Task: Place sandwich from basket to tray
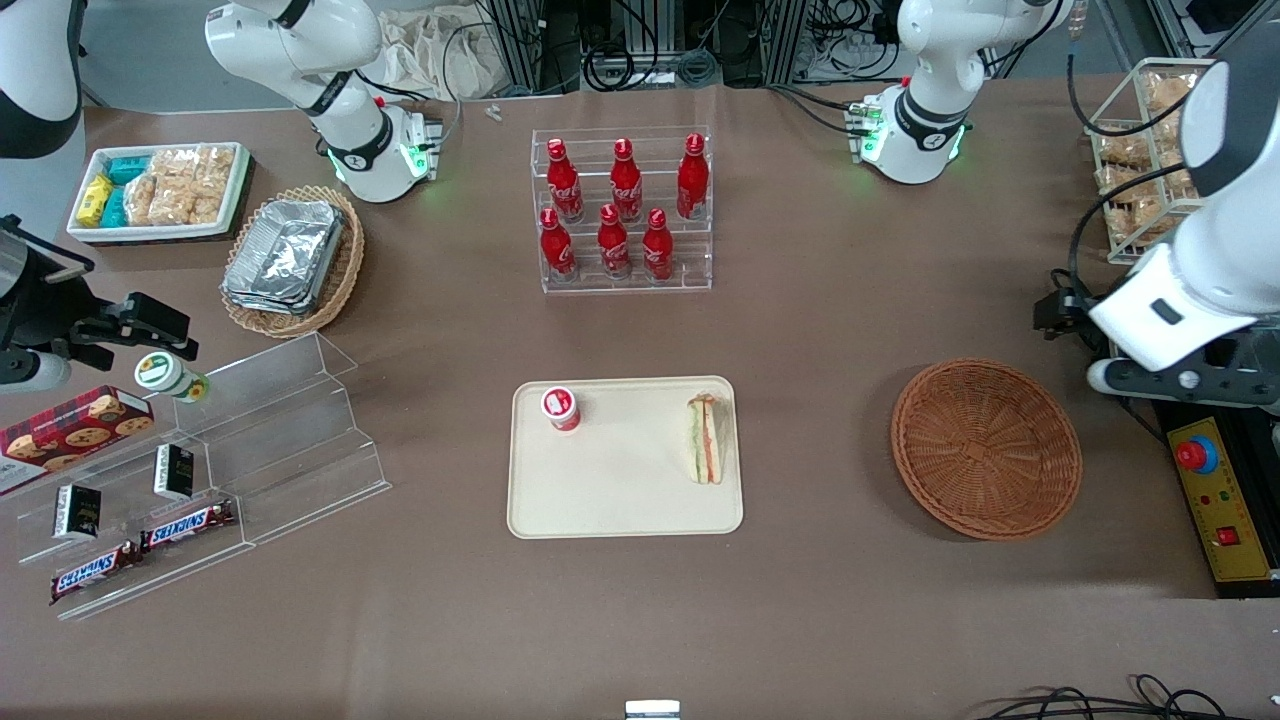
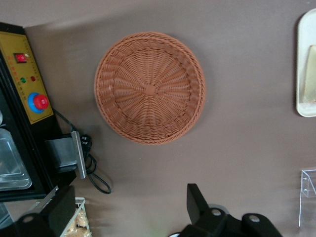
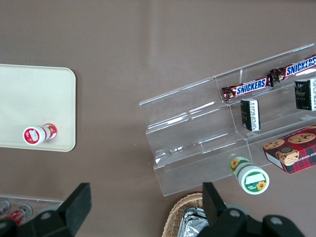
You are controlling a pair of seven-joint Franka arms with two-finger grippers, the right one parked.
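The sandwich lay flat on the tray, near the tray edge closest to the basket, with its long side running from the front of the bench toward the back. The basket had nothing in it. The gripper hung wide open and held nothing, up over the bench near the basket at the working arm's end, so the job did not look done.

table: brown cloth cover | cables and metal frames at its edge
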